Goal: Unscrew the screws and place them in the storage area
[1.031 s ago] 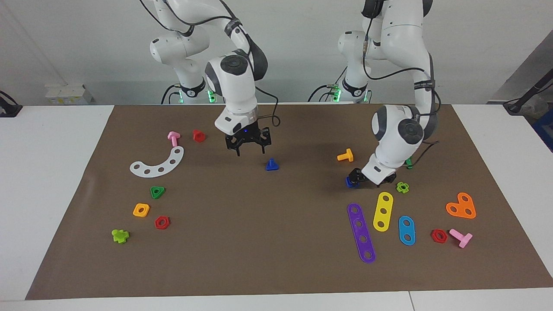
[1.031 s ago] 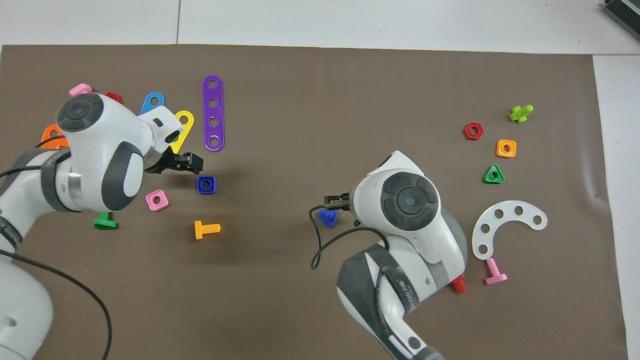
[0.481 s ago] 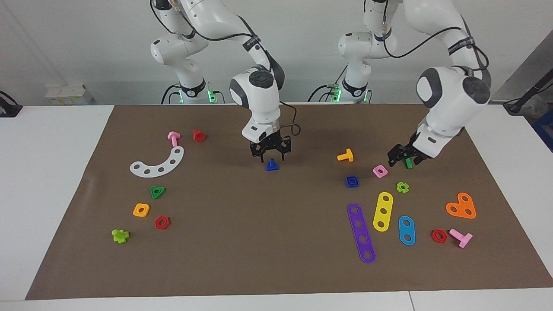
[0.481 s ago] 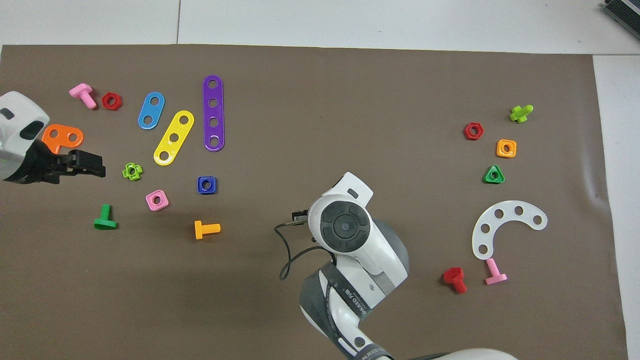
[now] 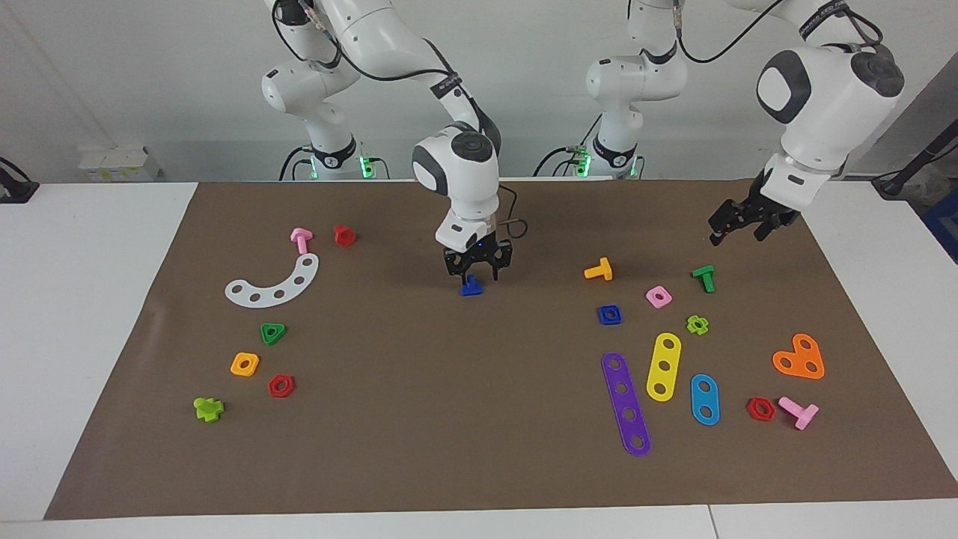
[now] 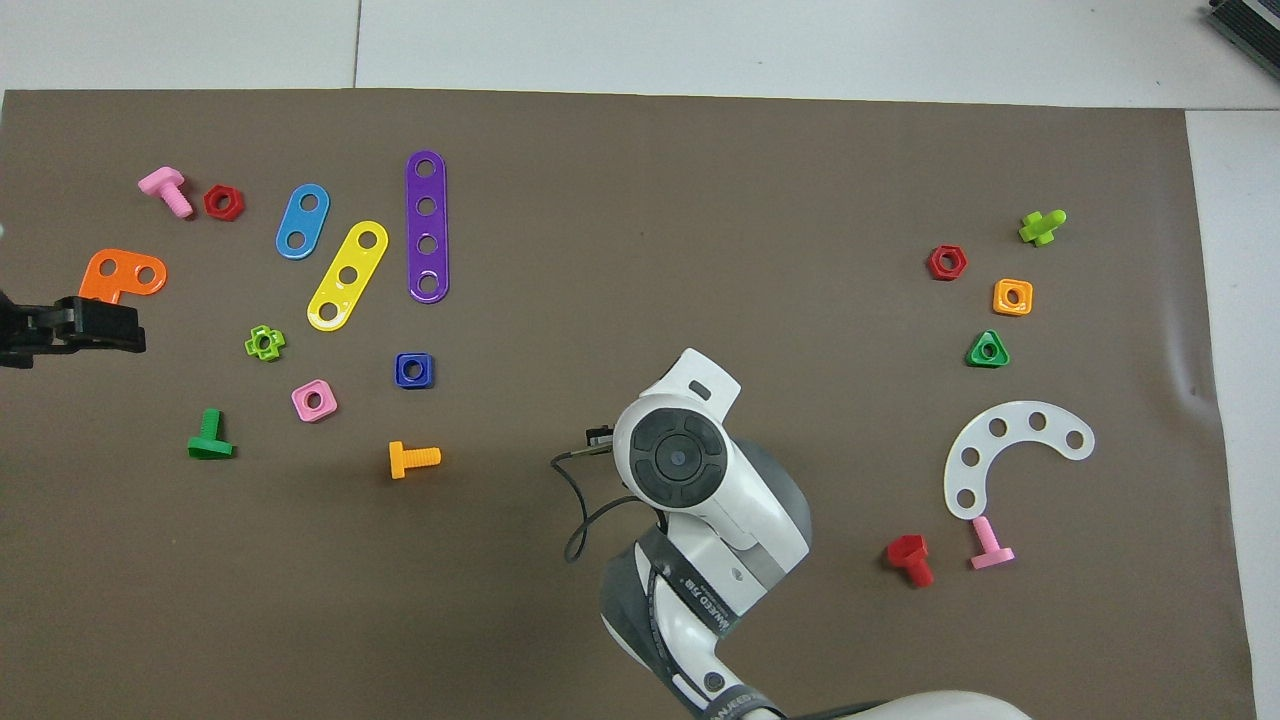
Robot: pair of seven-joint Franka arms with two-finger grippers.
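Observation:
A small royal-blue screw [image 5: 471, 285] lies on the brown mat near its middle. My right gripper [image 5: 474, 276] has come down over it, one finger on each side of the head with a small gap still showing. In the overhead view the right wrist hides the screw. The storage area [image 5: 263, 359] is bare mat amid a green triangular nut [image 5: 273, 333], an orange square nut [image 5: 245, 364] and a red hexagonal nut [image 5: 281, 385], toward the right arm's end. My left gripper [image 5: 737, 227] hangs open and empty, high over the mat's edge at the left arm's end.
A blue square nut [image 5: 610, 314], orange bolt [image 5: 599, 269], pink nut [image 5: 658, 297] and green bolt [image 5: 703, 278] lie near the purple [image 5: 626, 404], yellow [image 5: 664, 366] and light-blue [image 5: 704, 399] strips. A white curved plate [image 5: 273, 283] and red bolt [image 5: 344, 235] lie toward the right arm's end.
The left arm rose from the blue square nut and swung out toward its own end of the table. The right gripper moved over the blue screw, lowered, and its jaws narrowed.

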